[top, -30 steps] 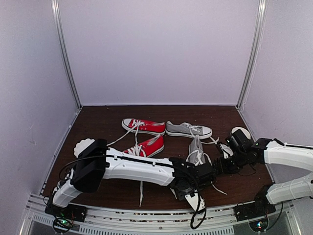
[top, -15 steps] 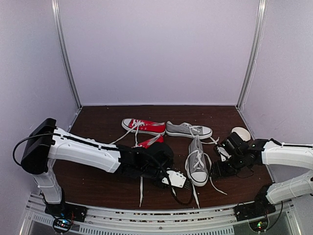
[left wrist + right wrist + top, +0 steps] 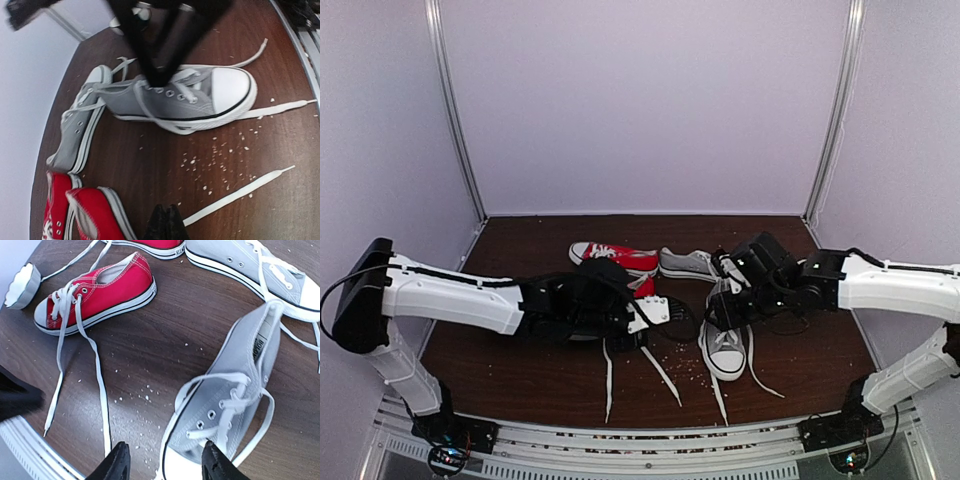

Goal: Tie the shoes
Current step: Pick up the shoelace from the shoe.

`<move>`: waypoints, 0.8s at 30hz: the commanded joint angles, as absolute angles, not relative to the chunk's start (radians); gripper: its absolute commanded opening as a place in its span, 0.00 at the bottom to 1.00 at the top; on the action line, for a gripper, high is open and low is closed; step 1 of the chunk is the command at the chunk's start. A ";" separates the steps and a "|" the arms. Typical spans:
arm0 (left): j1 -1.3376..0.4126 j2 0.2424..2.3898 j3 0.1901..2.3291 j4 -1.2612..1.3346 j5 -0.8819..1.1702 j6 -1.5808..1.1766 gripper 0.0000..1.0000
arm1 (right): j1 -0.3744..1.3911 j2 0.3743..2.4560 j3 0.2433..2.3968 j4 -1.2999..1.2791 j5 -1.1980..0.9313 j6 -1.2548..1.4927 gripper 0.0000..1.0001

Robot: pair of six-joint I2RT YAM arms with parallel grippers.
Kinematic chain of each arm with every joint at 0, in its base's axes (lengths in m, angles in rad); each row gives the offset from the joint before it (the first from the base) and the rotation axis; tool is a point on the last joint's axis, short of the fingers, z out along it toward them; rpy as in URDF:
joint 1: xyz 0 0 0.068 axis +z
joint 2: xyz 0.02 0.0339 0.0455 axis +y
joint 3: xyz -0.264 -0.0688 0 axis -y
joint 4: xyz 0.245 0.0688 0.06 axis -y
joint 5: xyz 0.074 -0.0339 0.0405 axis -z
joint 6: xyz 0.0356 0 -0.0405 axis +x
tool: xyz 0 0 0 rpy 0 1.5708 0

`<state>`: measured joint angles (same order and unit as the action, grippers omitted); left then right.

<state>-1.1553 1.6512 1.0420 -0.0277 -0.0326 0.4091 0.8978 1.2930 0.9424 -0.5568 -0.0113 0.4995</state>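
Closest to my bases, loose white lace ends (image 3: 608, 378) trail over the dark wooden surface (image 3: 500, 370) among scattered pale crumbs (image 3: 210, 170). I count four shoes in all, two grey and two red, plus one white scalloped dish (image 3: 20, 285). The nearer grey shoe (image 3: 725, 345) stands upright right of centre, its white toe cap pointing back at me. Its laces (image 3: 227, 405) are untied and spill off both sides onto the surface. My right end effector (image 3: 165, 465) hangs over this shoe with its fingers (image 3: 117, 462) partly open and nothing between them. The toe cap sits low between the tips, and I cannot tell whether they touch it. My left end effector (image 3: 164, 225) sits just left of that shoe, raised over the surface. Its two dark fingertips are pressed together and I see nothing pinched in them. One flat lace end (image 3: 235, 192) lies near it but apart from the tips. Just behind my left arm is the first red shoe (image 3: 100, 290), upright, its laces undone and running toward me, with the dish near its toe. Farther back the second grey shoe (image 3: 692, 264) lies tipped on its side, its toe end near the upright shoe's heel. The second red shoe (image 3: 615, 257) lies to its left, the two almost in a row.
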 commanded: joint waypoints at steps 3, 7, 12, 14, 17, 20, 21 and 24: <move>-1.071 1.481 0.903 0.133 -0.044 0.208 0.07 | 0.926 1.496 1.098 -0.657 0.139 0.556 0.47; -1.035 1.432 0.866 0.140 -0.112 0.111 0.09 | 0.930 1.576 1.118 -0.623 0.100 0.618 0.43; -1.029 1.379 0.821 0.137 -0.144 0.119 0.11 | 0.930 1.657 1.107 -0.577 0.102 0.659 0.42; -1.029 1.371 0.814 0.133 -0.137 0.125 0.12 | 0.931 1.701 1.133 -0.568 0.113 0.656 0.41; -1.029 1.364 0.809 0.126 -0.138 0.131 0.12 | 0.930 1.759 1.180 -0.559 0.128 0.645 0.41; -1.029 1.353 0.806 0.111 -0.140 0.136 0.12 | 0.912 1.800 1.198 -0.552 0.152 0.657 0.40; -1.029 1.346 0.804 0.106 -0.140 0.137 0.12 | 0.908 1.802 1.191 -0.540 0.160 0.660 0.39; -1.029 1.325 0.792 0.111 -0.131 0.143 0.12 | 0.902 1.815 1.182 -0.513 0.180 0.656 0.37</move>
